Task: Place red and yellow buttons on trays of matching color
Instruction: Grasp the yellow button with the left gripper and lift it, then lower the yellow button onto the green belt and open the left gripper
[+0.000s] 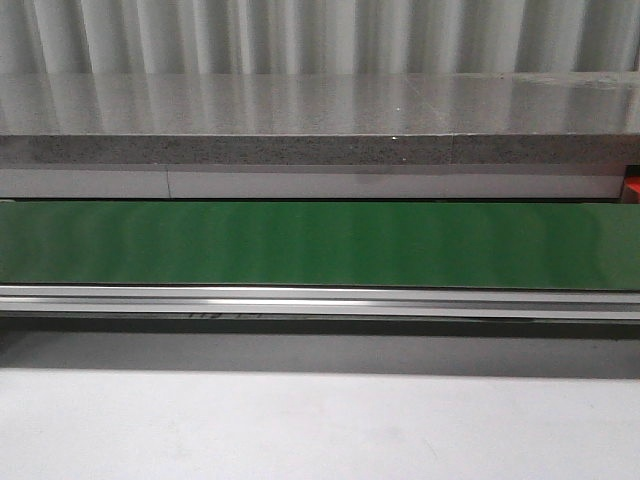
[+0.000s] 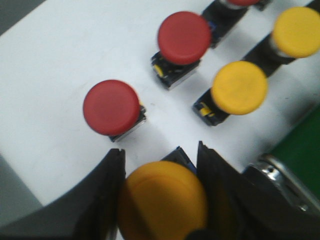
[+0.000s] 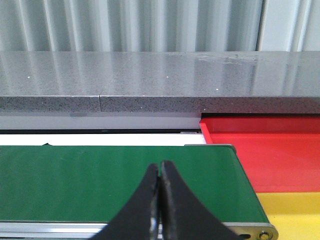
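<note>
your left gripper point(image 2: 161, 167) is clamped on a yellow button point(image 2: 162, 200): both black fingers point(image 2: 107, 200) sit against its sides, the yellow cap fills the gap between them and a bit of the black body shows just past the cap. it's over the white surface point(image 2: 60, 65) where the rest of the buttons stand.

in the left wrist view, two red buttons point(image 2: 111, 107) point(image 2: 183, 38) stand upright on the white surface, apart from each other. two more yellow buttons point(image 2: 239, 88) point(image 2: 297, 32) sit beside them, nearer the green belt point(image 2: 300, 150). another red cap point(image 2: 243, 2) is cut off at the frame edge. all look blurred, so no finer detail.

your right gripper point(image 3: 160, 187) is closed with nothing in it, fingertips pressed together, hanging over the green conveyor belt point(image 3: 100, 180). at the belt's end you have the red tray point(image 3: 265, 155) and, just beside it, the yellow tray point(image 3: 295, 215). no button shows on the visible part of either tray.

front view shows only the green conveyor belt point(image 1: 320, 245), its metal rail point(image 1: 320, 300), the grey stone ledge point(image 1: 320, 120) behind it and a sliver of the red tray point(image 1: 633, 188) at the right edge. neither arm shows up there.
</note>
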Controlling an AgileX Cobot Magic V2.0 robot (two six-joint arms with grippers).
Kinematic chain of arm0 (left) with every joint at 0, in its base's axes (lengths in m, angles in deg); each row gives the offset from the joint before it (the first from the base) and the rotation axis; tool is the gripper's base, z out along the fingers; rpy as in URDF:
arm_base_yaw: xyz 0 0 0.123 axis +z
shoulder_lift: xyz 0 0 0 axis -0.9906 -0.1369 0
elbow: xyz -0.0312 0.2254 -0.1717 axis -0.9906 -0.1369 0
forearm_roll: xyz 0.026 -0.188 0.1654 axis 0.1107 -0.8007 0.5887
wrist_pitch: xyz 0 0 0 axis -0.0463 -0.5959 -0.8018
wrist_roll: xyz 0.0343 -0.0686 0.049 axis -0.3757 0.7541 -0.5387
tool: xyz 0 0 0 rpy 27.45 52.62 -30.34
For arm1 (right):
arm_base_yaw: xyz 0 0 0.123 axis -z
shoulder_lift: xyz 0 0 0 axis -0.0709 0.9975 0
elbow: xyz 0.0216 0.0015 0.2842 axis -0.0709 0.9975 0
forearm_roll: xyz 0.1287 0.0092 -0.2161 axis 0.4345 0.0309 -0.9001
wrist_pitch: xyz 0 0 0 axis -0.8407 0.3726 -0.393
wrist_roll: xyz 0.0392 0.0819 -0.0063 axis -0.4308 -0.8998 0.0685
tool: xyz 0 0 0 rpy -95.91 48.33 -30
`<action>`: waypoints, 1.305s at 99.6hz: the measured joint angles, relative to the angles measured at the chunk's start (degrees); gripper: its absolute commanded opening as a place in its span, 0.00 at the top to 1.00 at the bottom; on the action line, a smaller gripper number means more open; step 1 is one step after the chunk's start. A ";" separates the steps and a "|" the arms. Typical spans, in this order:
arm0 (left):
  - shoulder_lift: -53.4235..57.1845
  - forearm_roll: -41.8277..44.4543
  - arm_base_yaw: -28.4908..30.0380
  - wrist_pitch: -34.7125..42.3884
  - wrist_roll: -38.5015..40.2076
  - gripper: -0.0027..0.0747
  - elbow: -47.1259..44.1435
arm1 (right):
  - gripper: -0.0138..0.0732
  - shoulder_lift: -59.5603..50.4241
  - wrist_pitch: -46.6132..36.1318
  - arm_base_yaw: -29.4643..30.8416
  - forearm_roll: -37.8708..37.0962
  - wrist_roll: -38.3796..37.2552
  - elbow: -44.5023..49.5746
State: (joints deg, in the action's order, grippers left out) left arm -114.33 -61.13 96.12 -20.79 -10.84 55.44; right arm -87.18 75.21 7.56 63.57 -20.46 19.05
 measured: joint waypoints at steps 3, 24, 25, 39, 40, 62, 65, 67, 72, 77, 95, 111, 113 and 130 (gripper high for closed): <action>0.81 0.02 -1.28 -0.44 -1.20 0.99 0.68 | 0.98 0.00 0.00 0.00 0.00 0.00 0.00; 0.89 -0.11 -9.38 -5.26 -8.43 0.99 10.57 | 0.98 0.00 0.00 0.00 0.00 0.00 0.00; 0.72 -0.15 -9.63 -5.51 -8.62 0.99 11.33 | 0.98 0.00 0.00 0.00 0.00 0.00 0.00; -4.49 -1.35 -13.87 -7.86 -12.14 0.99 18.40 | 0.98 0.00 0.00 0.00 0.00 0.00 0.00; -5.16 -1.49 -14.04 -7.87 -12.43 0.99 18.73 | 0.98 0.00 0.00 0.00 0.00 0.00 0.00; -16.20 -2.48 -17.58 -9.19 -14.28 0.99 26.86 | 0.98 0.00 0.00 0.00 0.00 0.00 0.00; -17.49 -2.58 -17.72 -9.30 -14.42 0.99 27.81 | 0.98 0.00 0.00 0.00 0.00 0.00 0.00; -18.41 -2.59 -17.82 -9.31 -14.56 0.99 28.29 | 0.98 0.00 0.00 0.00 0.00 0.00 0.00; -20.36 -2.59 -17.96 -9.78 -15.16 0.99 29.30 | 0.98 0.00 0.00 0.00 0.00 0.00 0.00; -22.26 -2.59 -17.96 -10.18 -15.56 0.99 29.89 | 0.98 0.00 0.00 0.00 0.00 0.00 0.00; -26.00 -4.68 -18.08 -12.70 -18.84 0.96 30.37 | 0.98 0.00 0.00 0.00 0.00 0.00 0.00; -26.39 -6.92 -18.08 -13.16 -20.82 0.64 30.91 | 0.98 0.00 0.00 0.00 0.00 0.00 0.00; -26.39 -7.19 -18.08 -13.16 -21.11 0.56 30.94 | 0.98 0.00 0.00 0.00 0.00 0.00 0.00; -26.60 -8.81 -18.11 -14.02 -22.68 0.04 30.94 | 0.98 0.00 0.00 0.00 0.00 0.00 0.00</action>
State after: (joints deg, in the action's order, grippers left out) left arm -140.93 -69.94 78.02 -34.81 -33.52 86.38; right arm -87.18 75.21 7.56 63.57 -20.46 19.05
